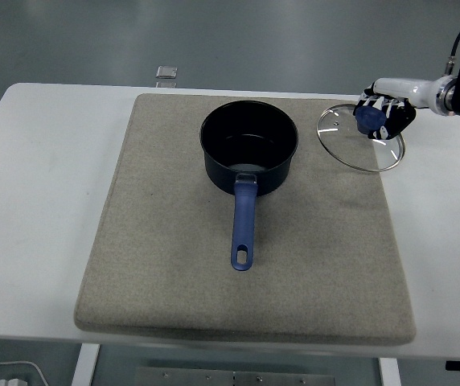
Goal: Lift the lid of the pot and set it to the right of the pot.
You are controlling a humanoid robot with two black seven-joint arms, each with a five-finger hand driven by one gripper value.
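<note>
A dark blue pot (249,148) stands uncovered on the grey mat (174,265), its blue handle pointing toward the near edge. To its right, a glass lid (357,141) with a blue knob is held low over the mat's right edge, slightly tilted. My right hand (381,112) comes in from the right edge and is shut on the lid's knob. I cannot tell whether the lid touches the mat. The left arm is out of view.
The mat covers most of the white table (37,177). A small grey object (166,74) lies at the table's far edge behind the mat. Bare table shows to the right of the mat (447,217).
</note>
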